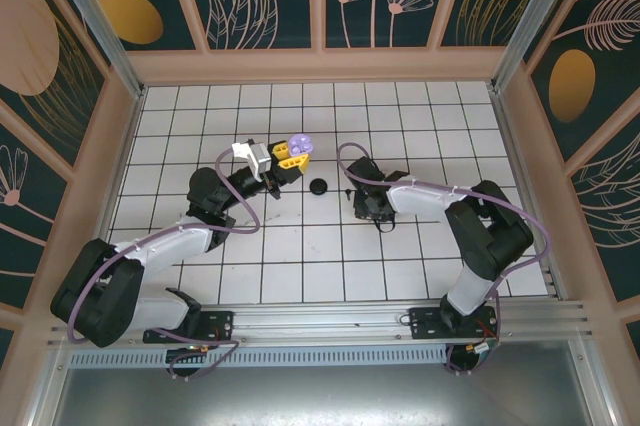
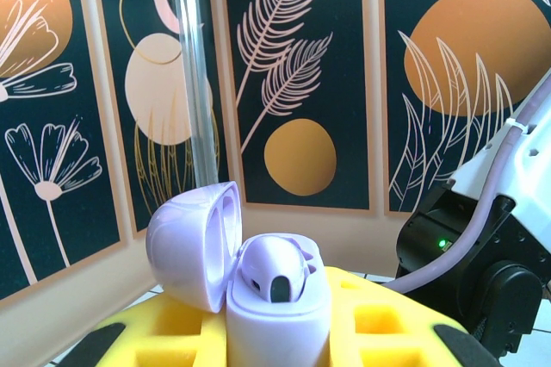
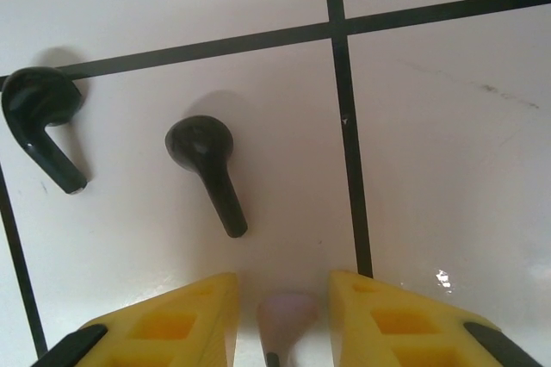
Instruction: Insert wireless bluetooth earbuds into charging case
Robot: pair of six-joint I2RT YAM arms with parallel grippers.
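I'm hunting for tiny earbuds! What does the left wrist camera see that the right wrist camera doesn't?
Left wrist view: an open lilac case pinched by the left gripper's yellow fingers, a lilac bud seated inside, leafy wall panels. Right wrist view: one black earbud beside another black earbud on the tiled table, and a second lilac bud between the right gripper's yellow fingers. Both: yellow fingers either side of something lilac.

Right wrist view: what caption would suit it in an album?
Two black earbuds lie on the tiled table, a lilac earbud between the right gripper's fingers.
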